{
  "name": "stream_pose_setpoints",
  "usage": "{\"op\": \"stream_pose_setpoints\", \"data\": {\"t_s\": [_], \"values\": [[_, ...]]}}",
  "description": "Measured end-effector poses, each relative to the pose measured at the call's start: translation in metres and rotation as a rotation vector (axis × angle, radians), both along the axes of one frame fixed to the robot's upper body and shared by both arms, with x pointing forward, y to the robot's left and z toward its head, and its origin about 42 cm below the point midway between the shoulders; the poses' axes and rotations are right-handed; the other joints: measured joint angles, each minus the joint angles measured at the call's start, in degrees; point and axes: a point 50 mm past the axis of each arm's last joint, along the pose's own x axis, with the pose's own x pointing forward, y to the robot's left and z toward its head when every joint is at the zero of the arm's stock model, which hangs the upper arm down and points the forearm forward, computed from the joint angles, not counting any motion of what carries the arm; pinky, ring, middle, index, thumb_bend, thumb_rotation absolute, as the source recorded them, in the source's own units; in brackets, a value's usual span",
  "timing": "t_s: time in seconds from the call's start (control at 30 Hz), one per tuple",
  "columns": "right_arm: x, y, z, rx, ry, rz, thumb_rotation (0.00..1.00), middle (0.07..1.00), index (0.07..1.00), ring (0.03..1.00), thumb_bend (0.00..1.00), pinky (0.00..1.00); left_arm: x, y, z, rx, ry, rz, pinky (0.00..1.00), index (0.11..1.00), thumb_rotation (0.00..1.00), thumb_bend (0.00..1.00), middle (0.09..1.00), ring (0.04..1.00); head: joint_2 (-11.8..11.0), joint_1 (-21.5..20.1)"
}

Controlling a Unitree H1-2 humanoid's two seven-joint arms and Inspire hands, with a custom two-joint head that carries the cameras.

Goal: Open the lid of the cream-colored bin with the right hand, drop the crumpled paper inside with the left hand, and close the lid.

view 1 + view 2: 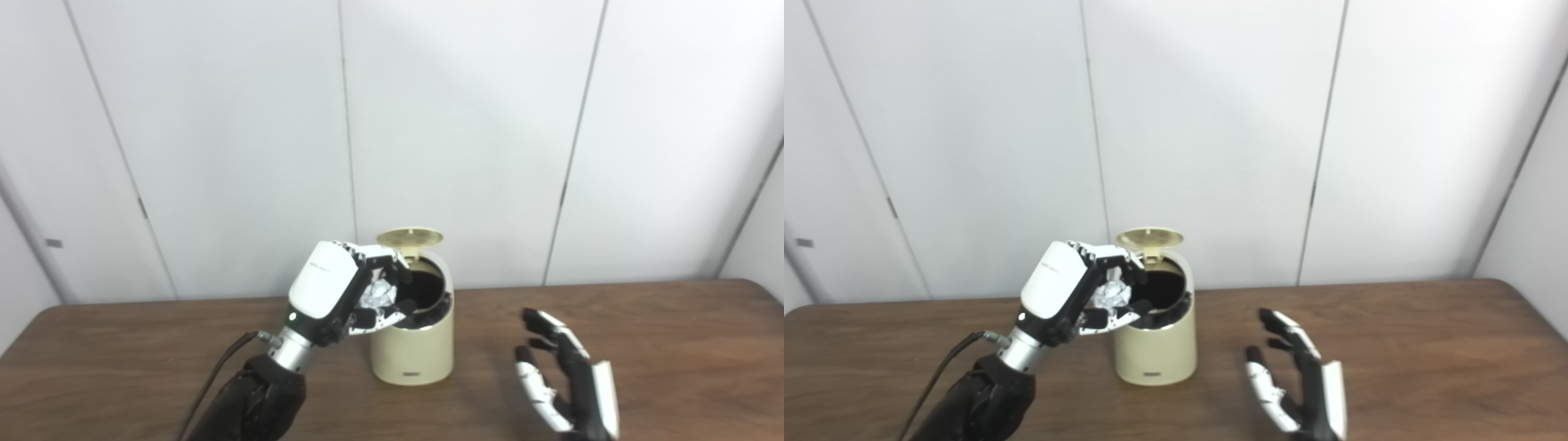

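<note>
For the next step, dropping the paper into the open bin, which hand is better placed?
Left. The left hand already holds the crumpled paper at the bin rim, lid raised. The right hand rests open, apart.

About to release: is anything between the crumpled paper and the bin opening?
Nothing visible. The lid stands up at the back, the cream-colored bin mouth is open, and the left hand holds the crumpled paper at its left rim. The right hand waits aside.

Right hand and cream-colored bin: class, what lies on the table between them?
Nothing: only bare brown table separates the open right hand from the cream-colored bin. Both eye views show this gap.
</note>
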Motion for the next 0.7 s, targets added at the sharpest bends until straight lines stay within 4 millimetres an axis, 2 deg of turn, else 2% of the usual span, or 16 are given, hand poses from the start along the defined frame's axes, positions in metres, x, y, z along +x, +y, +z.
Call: {"op": "stream_pose_setpoints", "data": {"t_s": [0.17,0.4,0.7], "values": [[-0.001,0.004,0.0,-0.003,-0.005,-0.005,0.61,0.781,0.765,0.773,0.18,0.67,0.011,-0.001,-0.012,0.026,-0.009,0.013,0.09,0.493,0.0,0.52,0.448,0.122,0.3,-0.8],[-0.002,0.012,0.001,-0.001,-0.011,-0.003,0.64,0.781,0.765,0.773,0.19,0.68,0.027,-0.006,-0.017,0.048,-0.02,0.018,0.1,0.493,0.0,0.52,0.447,0.12,0.6,-1.3],[-0.004,0.017,0.001,0.005,-0.015,-0.004,0.66,0.778,0.758,0.77,0.19,0.68,0.046,-0.004,-0.02,0.043,-0.045,0.057,0.1,0.491,0.0,0.52,0.446,0.119,0.7,-2.6]]}}
